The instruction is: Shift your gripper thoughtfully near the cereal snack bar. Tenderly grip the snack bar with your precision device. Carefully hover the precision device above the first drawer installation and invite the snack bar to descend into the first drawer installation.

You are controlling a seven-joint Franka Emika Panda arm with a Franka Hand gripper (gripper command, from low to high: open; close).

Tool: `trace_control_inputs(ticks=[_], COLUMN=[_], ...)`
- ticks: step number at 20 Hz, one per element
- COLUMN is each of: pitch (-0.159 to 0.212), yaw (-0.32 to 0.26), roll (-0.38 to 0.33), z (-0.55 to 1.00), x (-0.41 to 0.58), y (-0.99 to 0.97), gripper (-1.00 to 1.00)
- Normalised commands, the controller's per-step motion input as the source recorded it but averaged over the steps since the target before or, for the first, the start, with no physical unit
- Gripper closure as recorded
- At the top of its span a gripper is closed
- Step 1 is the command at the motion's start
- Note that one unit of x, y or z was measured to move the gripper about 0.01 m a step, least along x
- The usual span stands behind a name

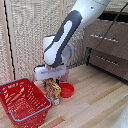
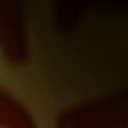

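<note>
The cereal snack bar (image 1: 53, 92) is a yellow-orange pack with red patches, standing upright on the wooden floor between the red basket and the red bowl. My gripper (image 1: 51, 82), a white block on the bulky white arm, is lowered right over the top of the bar, with its dark fingers at the bar's upper edge. The fingers are open, not closed on it. The wrist view is dark and blurred and shows nothing distinct. The first drawer installation (image 1: 106, 35), pale grey-brown with a silver bar handle, is at the exterior view's upper right, far from the gripper.
A red wire basket (image 1: 22, 100) stands at the exterior view's left of the bar. A round red bowl (image 1: 67, 90) sits just to its right. A darker drawer front (image 1: 109, 62) is below the pale one. A wicker-patterned wall (image 1: 30, 35) is behind.
</note>
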Motion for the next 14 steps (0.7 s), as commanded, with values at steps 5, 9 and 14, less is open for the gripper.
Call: trace_control_inputs(ticks=[5,9,14], pitch=[0.031,0.000,0.001], yaw=[0.010,0.000,0.000], roll=[-0.014,-0.001,-0.001], z=[-0.06,0.00,0.10], x=[-0.007,0.000,0.007], y=[0.05,0.07,0.09], gripper=[1.00,1.00,1.00])
